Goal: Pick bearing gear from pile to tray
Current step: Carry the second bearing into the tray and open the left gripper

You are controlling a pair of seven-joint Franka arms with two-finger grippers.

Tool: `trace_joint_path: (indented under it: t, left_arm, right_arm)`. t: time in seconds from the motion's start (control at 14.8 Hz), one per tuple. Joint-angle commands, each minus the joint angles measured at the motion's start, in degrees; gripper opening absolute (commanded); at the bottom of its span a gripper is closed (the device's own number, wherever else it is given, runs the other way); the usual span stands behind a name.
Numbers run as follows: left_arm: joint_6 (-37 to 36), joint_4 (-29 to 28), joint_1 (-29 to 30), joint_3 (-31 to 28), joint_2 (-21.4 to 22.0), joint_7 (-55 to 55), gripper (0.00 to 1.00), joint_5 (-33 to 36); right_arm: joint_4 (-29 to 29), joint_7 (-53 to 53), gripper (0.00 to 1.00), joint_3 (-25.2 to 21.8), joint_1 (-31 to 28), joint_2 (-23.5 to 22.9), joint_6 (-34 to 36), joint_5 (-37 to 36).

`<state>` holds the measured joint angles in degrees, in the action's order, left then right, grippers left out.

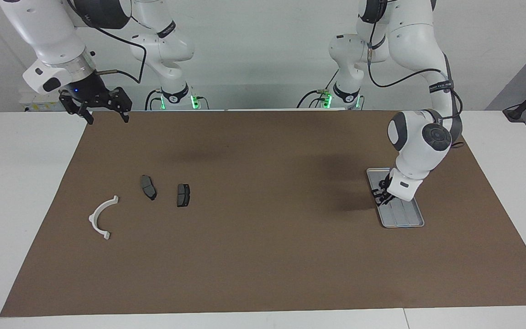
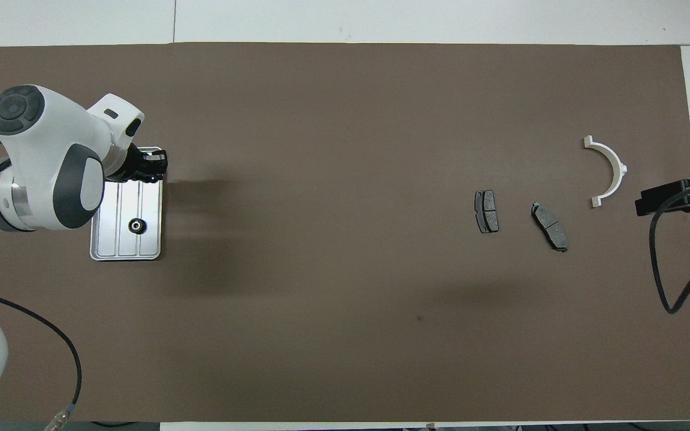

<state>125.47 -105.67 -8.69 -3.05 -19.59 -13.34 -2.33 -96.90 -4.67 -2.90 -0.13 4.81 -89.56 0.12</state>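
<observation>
- The tray (image 2: 96, 251) lies on the brown mat (image 2: 345, 299) at the left arm's end of the table.
- A gear (image 2: 136, 225), small, black and round, rests in the tray, in the part nearer the robots.
- In the facing view that gear still shows, right beside the left gripper.
- The left gripper (image 1: 380, 194) hangs over the tray's edge that faces the middle of the table, above the part of the tray farther from the robots; the overhead view shows it there too (image 2: 152, 169).
- Its fingertips are a little apart; I cannot tell whether a small part sits between them.
- The right gripper (image 1: 103, 115) waits up in the air over the mat's edge at the right arm's end, its fingers spread wide and holding nothing.
- The pile sits toward the right arm's end: a white bracket (image 1: 102, 217) and two pads (image 1: 148, 187) (image 1: 183, 195), all flat on the mat.
- The pads lie near each other without touching; the bracket is apart from them, closer to the mat's end and slightly farther from the robots.
</observation>
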Motion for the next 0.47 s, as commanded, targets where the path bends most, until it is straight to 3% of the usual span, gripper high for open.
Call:
trace_joint_path:
  t: [0.0,0.41]
  left_arm:
    - [2.1,-1.7,2.1,0.3,1.4,1.1,0.00,0.3]
    - [4.7,-2.3,2.9,0.3,0.3,1.1,0.00,1.7]
  right_arm:
    - [-1.2,-0.2,1.00,0.2,-0.1,0.6,-1.5,0.1]
    - [-1.1,-0.4,1.00,0.2,-0.1,0.6,-1.5,0.1]
